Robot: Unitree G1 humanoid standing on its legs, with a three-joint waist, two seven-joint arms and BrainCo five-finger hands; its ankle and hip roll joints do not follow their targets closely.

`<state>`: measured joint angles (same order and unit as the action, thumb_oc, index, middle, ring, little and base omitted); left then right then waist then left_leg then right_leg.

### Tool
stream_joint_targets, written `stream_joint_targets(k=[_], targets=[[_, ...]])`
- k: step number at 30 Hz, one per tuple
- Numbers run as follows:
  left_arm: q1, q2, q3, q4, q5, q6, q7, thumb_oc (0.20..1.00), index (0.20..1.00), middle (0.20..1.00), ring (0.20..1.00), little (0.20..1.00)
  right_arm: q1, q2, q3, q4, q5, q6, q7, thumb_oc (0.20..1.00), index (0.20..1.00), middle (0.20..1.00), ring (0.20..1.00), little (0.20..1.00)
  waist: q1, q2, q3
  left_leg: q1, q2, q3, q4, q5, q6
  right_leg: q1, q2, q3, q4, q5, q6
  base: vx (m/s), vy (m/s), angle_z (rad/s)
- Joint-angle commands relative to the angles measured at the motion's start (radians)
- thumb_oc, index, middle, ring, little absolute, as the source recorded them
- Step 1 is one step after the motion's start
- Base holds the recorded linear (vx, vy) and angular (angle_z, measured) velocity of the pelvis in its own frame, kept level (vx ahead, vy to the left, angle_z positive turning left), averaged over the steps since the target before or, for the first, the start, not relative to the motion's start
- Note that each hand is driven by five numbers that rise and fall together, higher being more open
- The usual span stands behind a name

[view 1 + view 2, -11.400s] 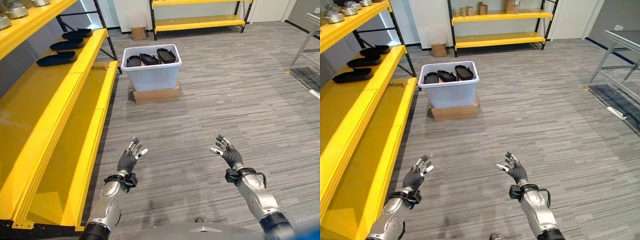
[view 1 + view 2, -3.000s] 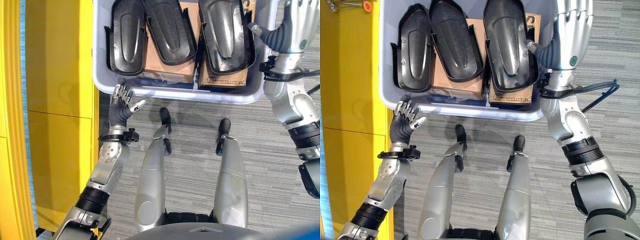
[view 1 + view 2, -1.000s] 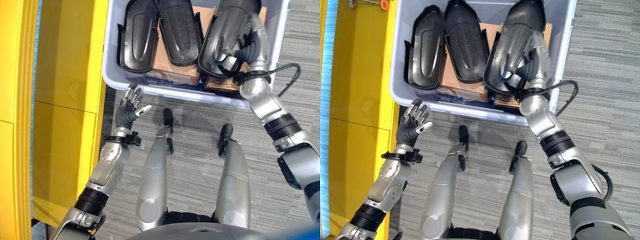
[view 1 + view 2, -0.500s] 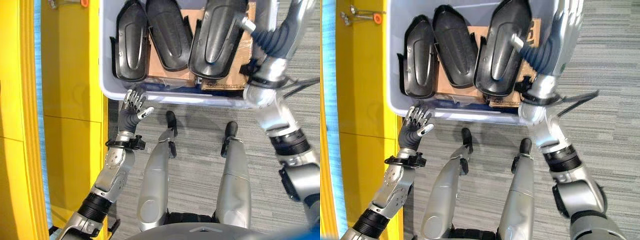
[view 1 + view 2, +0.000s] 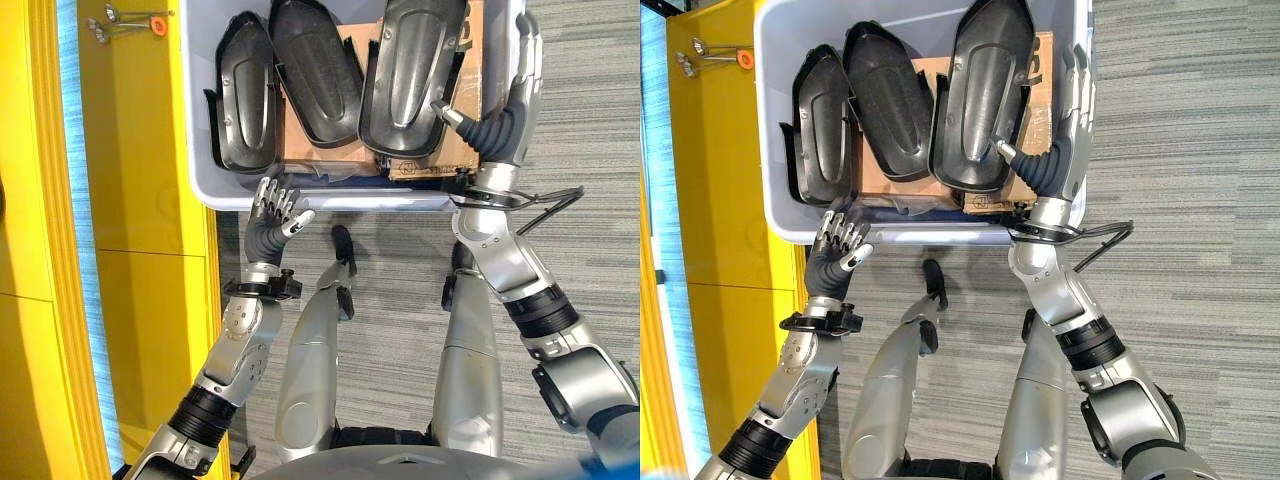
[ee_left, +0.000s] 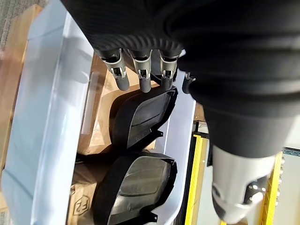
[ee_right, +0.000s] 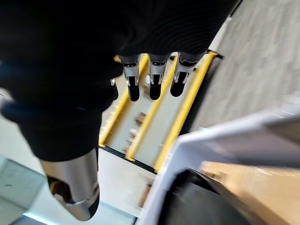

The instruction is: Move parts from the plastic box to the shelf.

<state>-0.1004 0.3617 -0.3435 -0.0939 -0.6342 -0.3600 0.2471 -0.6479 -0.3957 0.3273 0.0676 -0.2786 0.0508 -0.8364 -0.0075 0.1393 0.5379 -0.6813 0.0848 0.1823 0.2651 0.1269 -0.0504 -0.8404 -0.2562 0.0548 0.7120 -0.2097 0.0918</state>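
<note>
Left eye view: the plastic box [image 5: 200,150] is holding three black parts [image 5: 243,95] lying side by side on cardboard, beside the yellow shelf [image 5: 130,200]. The left hand [image 5: 272,210] is hovering at the box's near rim, fingers relaxed and spread, holding nothing. Right eye view: the right hand [image 5: 1068,110] is standing at the box's right wall, fingers straight, thumb reaching toward the rightmost part [image 5: 980,95]. Left wrist view: fingers [image 6: 121,75] are extending straight above the parts. Right wrist view: fingers [image 7: 152,79] are extending straight, empty.
</note>
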Motion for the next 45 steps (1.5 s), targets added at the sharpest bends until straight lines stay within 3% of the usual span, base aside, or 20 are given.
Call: stream_joint_targets(k=[1,12,17,20,25,31,42,45], targets=[[0.003,-0.014,0.009,-0.045,0.045,-0.053,0.008,1.000,1.000,1.000,1.000,1.000,-0.050,-0.028,-0.003,-0.047,0.006,-0.044,-0.002,1.000,1.000,1.000,1.000,1.000,-0.007,0.080,-0.018,-0.024,-0.051,-0.041,0.198,-0.219,0.024,0.012,0.051,-0.046,-0.083,0.073,-0.043,0.00,0.000,0.00],[-0.012,-0.005,0.016,-0.027,0.012,-0.020,-0.025,1.000,1.000,1.000,1.000,1.000,-0.126,-0.054,0.036,0.090,0.029,0.053,0.036,1.000,1.000,1.000,1.000,1.000,0.022,0.084,-0.018,-0.106,-0.053,-0.055,0.256,-0.229,0.030,-0.057,0.046,-0.058,-0.018,0.058,-0.051,0.01,-0.013,0.05],[-0.018,0.002,0.015,-0.011,0.000,-0.027,-0.035,1.000,1.000,1.000,1.000,1.000,-0.172,-0.089,0.047,0.143,-0.095,0.073,0.080,1.000,1.000,1.000,1.000,1.000,0.033,0.088,-0.018,-0.135,-0.057,-0.059,0.284,-0.240,0.034,-0.083,0.044,-0.064,0.012,0.048,-0.052,0.01,-0.011,0.03],[-0.014,0.003,0.016,-0.021,-0.001,-0.020,-0.036,1.000,1.000,1.000,1.000,1.000,-0.186,-0.092,0.065,0.142,-0.020,0.115,0.065,1.000,1.000,1.000,1.000,1.000,0.039,0.088,-0.018,-0.149,-0.055,-0.059,0.297,-0.245,0.037,-0.097,0.042,-0.066,0.029,0.042,-0.055,0.02,-0.010,0.02],[-0.012,0.004,0.018,-0.018,-0.001,-0.014,-0.044,1.000,1.000,1.000,1.000,1.000,-0.195,-0.088,0.056,0.187,0.110,0.102,0.026,1.000,1.000,1.000,1.000,1.000,0.045,0.093,-0.018,-0.168,-0.053,-0.062,0.317,-0.252,0.039,-0.117,0.038,-0.065,0.051,0.035,-0.059,0.03,0.000,0.03],[-0.011,0.000,0.021,0.000,-0.009,-0.024,-0.051,1.000,1.000,1.000,1.000,1.000,-0.187,-0.061,0.001,0.289,0.377,-0.031,-0.006,1.000,1.000,1.000,1.000,1.000,0.044,0.107,-0.018,-0.192,-0.054,-0.061,0.350,-0.270,0.047,-0.151,0.037,-0.052,0.096,0.018,-0.067,0.05,0.027,0.03],[-0.005,-0.001,0.038,0.036,-0.034,-0.041,-0.085,1.000,1.000,1.000,1.000,1.000,-0.185,-0.057,-0.054,0.355,0.450,-0.109,0.033,1.000,1.000,1.000,1.000,1.000,0.042,0.120,-0.018,-0.233,-0.052,-0.061,0.405,-0.296,0.056,-0.203,0.037,-0.034,0.168,-0.011,-0.077,0.04,0.019,0.03],[-0.001,-0.003,0.045,0.047,-0.051,-0.054,-0.091,1.000,1.000,1.000,1.000,1.000,-0.191,-0.066,-0.053,0.353,0.440,-0.072,0.075,1.000,1.000,1.000,1.000,1.000,0.039,0.122,-0.018,-0.255,-0.050,-0.064,0.434,-0.308,0.058,-0.228,0.038,-0.026,0.195,-0.019,-0.080,0.05,0.028,-0.01]])
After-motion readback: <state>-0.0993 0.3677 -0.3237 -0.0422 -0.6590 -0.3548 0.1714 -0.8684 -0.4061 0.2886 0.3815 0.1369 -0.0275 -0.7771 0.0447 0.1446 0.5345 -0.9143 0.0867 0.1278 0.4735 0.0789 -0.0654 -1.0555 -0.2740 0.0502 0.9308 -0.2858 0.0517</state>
